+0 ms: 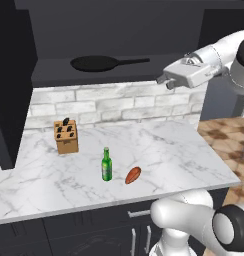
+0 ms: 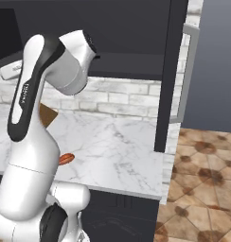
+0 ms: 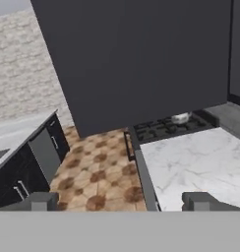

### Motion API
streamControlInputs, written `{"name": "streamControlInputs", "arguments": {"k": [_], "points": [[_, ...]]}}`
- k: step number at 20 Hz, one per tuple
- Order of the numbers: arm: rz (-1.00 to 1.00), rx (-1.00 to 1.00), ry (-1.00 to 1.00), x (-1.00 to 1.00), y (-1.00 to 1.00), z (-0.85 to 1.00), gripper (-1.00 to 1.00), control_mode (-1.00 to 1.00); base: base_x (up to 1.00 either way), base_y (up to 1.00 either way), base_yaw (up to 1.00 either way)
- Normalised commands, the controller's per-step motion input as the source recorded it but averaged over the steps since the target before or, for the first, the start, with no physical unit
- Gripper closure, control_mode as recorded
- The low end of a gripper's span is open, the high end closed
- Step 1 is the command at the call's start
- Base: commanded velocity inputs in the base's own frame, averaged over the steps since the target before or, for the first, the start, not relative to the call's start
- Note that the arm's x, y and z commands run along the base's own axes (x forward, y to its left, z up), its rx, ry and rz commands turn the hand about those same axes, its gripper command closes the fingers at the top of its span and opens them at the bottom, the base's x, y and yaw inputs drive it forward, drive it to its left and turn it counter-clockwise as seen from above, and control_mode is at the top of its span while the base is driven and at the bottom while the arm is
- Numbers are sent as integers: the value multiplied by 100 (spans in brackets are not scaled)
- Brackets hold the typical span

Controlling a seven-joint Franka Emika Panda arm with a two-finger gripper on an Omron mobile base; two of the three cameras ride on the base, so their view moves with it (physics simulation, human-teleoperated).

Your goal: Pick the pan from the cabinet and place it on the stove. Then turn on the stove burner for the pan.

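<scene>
The black pan (image 1: 94, 63) lies flat on the bottom shelf of the open black cabinet (image 1: 119, 25), its thin handle pointing right. My gripper (image 1: 165, 80) hovers to the right of the handle's tip and a little below it, not touching. Both cabinet doors stand swung out, one at the left (image 1: 11, 85) and one at the right (image 2: 172, 71). In the hand view the gripper (image 3: 121, 202) is open, its fingertips (image 3: 43, 201) far apart with nothing between them. That view also shows the stove (image 3: 161, 129) beyond a marble counter end.
On the marble counter (image 1: 169, 150) under the cabinet stand a wooden knife block (image 1: 66, 136), a green bottle (image 1: 107, 165) and an orange-brown food item (image 1: 133, 175). A small silver kettle (image 3: 180, 117) sits on the stove. Tiled floor (image 2: 202, 179) lies to the right.
</scene>
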Motion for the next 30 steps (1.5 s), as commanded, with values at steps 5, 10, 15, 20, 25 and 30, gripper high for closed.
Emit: {"name": "streamControlInputs", "arguments": {"k": [5, 10, 15, 20, 25, 30], "points": [[-2, 2, -2, 18, -18, 0, -100, -100, 0, 0, 0], [0, 1, -5, 42, -17, 2, -100, -100, 0, 0, 0], [-3, 0, -9, 52, -12, 0, -100, -100, 0, 0, 0], [-5, 0, -16, 43, -15, 1, -100, -100, 0, 0, 0], [-6, 0, -16, 34, -14, 0, -100, -100, 0, 0, 0], [-9, 0, -7, 39, -6, 0, -100, -100, 0, 0, 0]]}}
